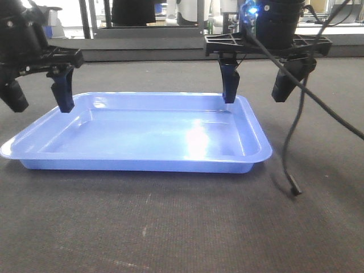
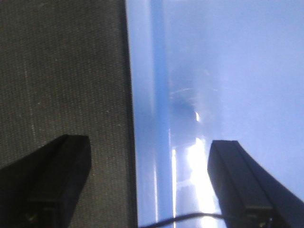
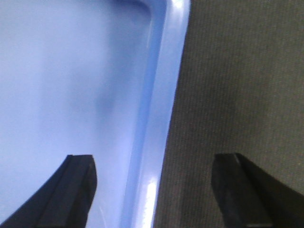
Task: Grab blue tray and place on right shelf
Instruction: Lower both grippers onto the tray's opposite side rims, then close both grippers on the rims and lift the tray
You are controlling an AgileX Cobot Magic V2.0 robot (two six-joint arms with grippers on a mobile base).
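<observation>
Blue tray (image 1: 142,136) sits flat on dark fabric table top (image 1: 170,227), filling the centre of the front view, long side twd camera. It is glossy w/ bright glare patches on its floor. Nothing in it.

L gripper (image 1: 38,94) is at upper left of the front view, claw spread wide, pointing down over the tray's left rim. One finger (image 1: 62,91) is above the tray's back-left corner and the other is outside, over fabric. The L wrist view agrees: L gripper (image 2: 149,190) straddles the rim, w/ the left finger (image 2: 57,180) over fabric and the right one over blue plastic. Can't tell if the tips touch anything; nothing is clamped btwn them.

R gripper (image 1: 255,98) is at upper right, also spread wide. Its inner finger (image 1: 229,85) comes down at the tray's back-right corner; its outer one hangs beyond the rim over the table. In the R wrist view the R gripper (image 3: 156,199) has the rim running up btwn the two fingers, tray at left and fabric at right. No grip on it.

Black cable (image 1: 296,131) droops from the R arm, its end near the table just right of the tray. Small blue light (image 1: 250,8) glows on the R arm at top edge. Background along the top is blurred: dark uprights and a grey ledge (image 1: 142,31), no more detail.
</observation>
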